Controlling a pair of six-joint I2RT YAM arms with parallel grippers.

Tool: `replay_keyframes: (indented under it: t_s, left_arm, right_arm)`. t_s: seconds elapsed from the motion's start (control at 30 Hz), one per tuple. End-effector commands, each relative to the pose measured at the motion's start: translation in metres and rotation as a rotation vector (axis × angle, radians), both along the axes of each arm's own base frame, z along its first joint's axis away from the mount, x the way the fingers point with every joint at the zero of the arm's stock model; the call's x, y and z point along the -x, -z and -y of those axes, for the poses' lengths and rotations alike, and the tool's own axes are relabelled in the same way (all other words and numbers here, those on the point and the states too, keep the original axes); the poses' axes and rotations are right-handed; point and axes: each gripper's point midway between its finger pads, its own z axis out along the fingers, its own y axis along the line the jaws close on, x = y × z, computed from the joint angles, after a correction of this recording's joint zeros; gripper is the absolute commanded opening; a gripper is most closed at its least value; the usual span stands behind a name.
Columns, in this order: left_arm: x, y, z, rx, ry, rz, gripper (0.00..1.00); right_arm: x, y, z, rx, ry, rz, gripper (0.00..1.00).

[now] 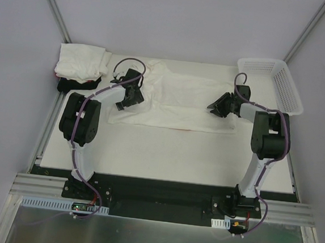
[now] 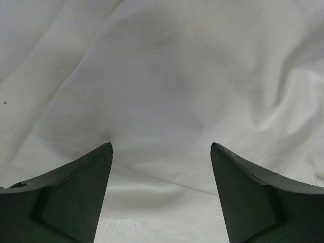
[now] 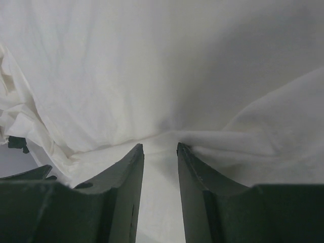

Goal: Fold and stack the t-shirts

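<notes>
White shirt (image 1: 176,100) lay spread flat in middle. My left pincer (image 2: 162,147) wide open over its left side. My right pincer (image 3: 160,146) narrow at right edge; holding cloth or not, could not tell. Should pinch both sides evenly, then fold smooth.

white t-shirt (image 1: 175,103): spread, rumpled, mid-table | folded white stack (image 1: 82,62): far-left corner, seemingly atop black one (image 1: 77,84)
</notes>
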Motion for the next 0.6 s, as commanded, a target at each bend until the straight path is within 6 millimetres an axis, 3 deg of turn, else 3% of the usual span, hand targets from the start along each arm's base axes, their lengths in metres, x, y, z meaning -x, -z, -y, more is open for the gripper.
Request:
replay_keyframes:
  t_s: [0.0,0.27,0.57]
  left_arm:
    - [0.005,-0.002,-0.004,0.020,-0.028,0.007,0.77]
    - [0.033,0.005,-0.009,0.041,-0.060,-0.028,0.76]
    - [0.078,0.005,-0.017,0.033,-0.063,-0.048,0.74]
  right_arm:
    - [-0.001,-0.005,0.012,-0.010,0.064,0.031,0.35]
    - [0.006,-0.017,0.016,-0.042,0.098,0.042,0.35]
    - [0.052,0.006,0.011,-0.048,0.116,-0.038,0.35]
